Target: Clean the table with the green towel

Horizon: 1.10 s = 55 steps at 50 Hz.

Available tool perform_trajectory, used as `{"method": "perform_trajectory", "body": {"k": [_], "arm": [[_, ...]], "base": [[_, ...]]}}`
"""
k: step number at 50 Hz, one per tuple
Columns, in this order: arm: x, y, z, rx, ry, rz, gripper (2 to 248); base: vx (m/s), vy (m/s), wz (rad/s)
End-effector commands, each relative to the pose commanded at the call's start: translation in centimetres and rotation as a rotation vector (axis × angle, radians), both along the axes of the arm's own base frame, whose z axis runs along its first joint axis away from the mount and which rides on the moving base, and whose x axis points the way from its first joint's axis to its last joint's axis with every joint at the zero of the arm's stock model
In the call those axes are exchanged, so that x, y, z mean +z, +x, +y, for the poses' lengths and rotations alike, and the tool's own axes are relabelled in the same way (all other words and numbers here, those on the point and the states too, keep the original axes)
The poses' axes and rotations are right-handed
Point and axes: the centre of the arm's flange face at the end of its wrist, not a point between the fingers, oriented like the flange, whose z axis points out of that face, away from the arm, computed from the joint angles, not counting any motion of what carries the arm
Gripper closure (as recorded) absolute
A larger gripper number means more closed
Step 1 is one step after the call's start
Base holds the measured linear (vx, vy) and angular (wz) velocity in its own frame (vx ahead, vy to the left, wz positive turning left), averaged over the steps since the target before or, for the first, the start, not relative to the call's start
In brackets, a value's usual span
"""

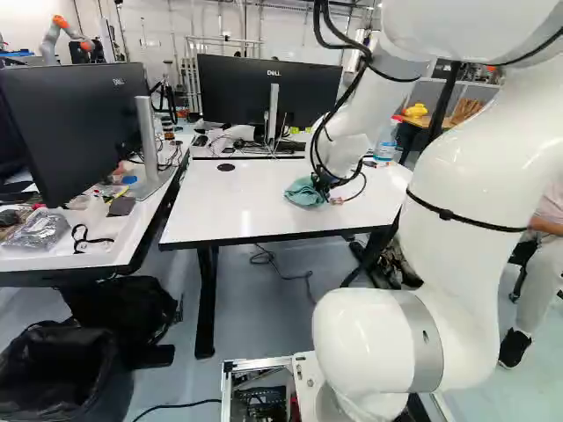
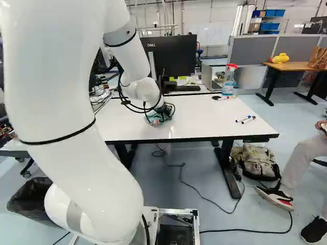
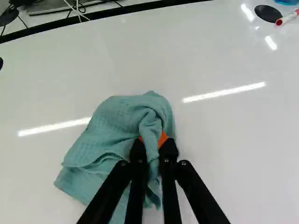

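The towel lies bunched on the white table, inward from all the edges, between the near and far ones; the claw is over it, and in the wrist view its fingers stand nearly together, a fold of the towel pinched between their orange pads; the spray bottle stands upright by the far right corner, with a red marker and a black disc close by; two more markers lie side by side near the right edge.
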Motion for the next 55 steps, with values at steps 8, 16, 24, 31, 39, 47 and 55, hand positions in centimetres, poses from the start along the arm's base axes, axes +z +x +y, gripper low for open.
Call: {"method": "perform_trajectory", "body": {"k": [8,16,24,31,39,47,55], "arm": [[0.0,1.6,0.0,0.005,-0.001,-0.005,212],[-0.1,3.0,0.6,0.02,-0.001,-0.01,212],[-0.1,3.7,1.6,0.043,-0.002,-0.012,212],[-0.1,3.9,2.8,0.065,-0.001,-0.013,212],[-0.1,3.6,4.1,0.091,-0.001,-0.011,212],[-0.1,2.9,5.3,0.114,-0.001,-0.008,212],[0.0,1.8,6.4,0.134,0.0,-0.004,212]], "base": [[0.0,0.0,0.0],[0.0,0.0,0.0],[0.0,0.0,0.0],[0.0,0.0,0.0],[0.0,0.0,0.0],[0.0,0.0,0.0],[0.0,0.0,0.0]]}}
